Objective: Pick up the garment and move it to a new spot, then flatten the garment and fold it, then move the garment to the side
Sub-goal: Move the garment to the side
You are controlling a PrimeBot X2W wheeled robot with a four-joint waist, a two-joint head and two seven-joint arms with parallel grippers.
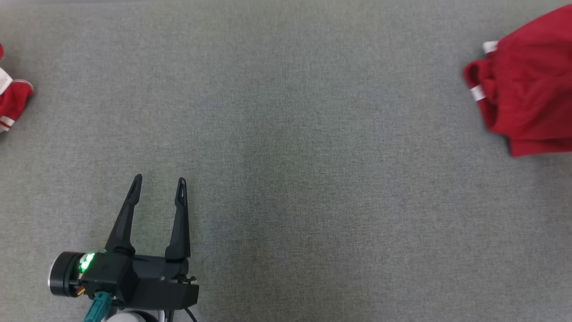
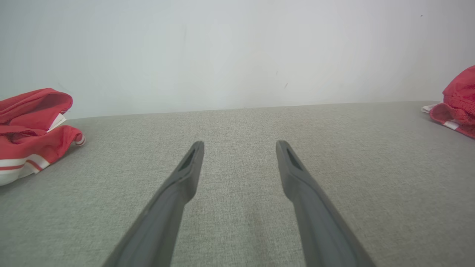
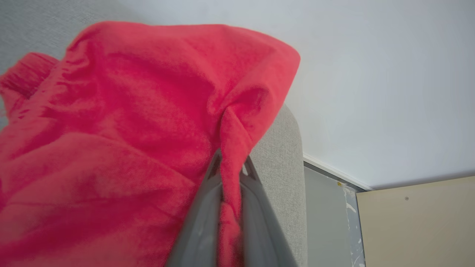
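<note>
The one label that is showing is a small white tag (image 2: 57, 121) on the shirt (image 2: 33, 126), and it is too small to read. The shirt is lying bunched at the far left of the grey cushion (image 2: 371, 167), with its red-and-white striped trim (image 2: 22, 163) facing the left wrist camera. In the head view it is peeking in at the left edge (image 1: 13, 100). The left gripper (image 1: 159, 179) is hovering over bare grey fabric, well apart from the shirt. Its two dark fingers are standing wide and holding nothing, and a green light (image 1: 87, 261) is glowing on its body. At the opposite side, on the far right of the cushion, a plain red garment (image 1: 532, 85) is lying crumpled, with small white bits (image 1: 477, 93) showing at its edge. The right gripper (image 3: 232, 157) is pinching a fold of this plain red garment. Its fingers are standing narrow, with the red cloth squeezed between them, and the cloth is covering much of the right wrist view. Behind the cushion a pale wall (image 2: 237, 48) is rising. Beside the end of the cushion, in the right wrist view, a beige panel (image 3: 415, 222) and a grey strip (image 3: 323, 207) are showing. The middle of the cushion, between the two garments, is lying open before the left gripper.
</note>
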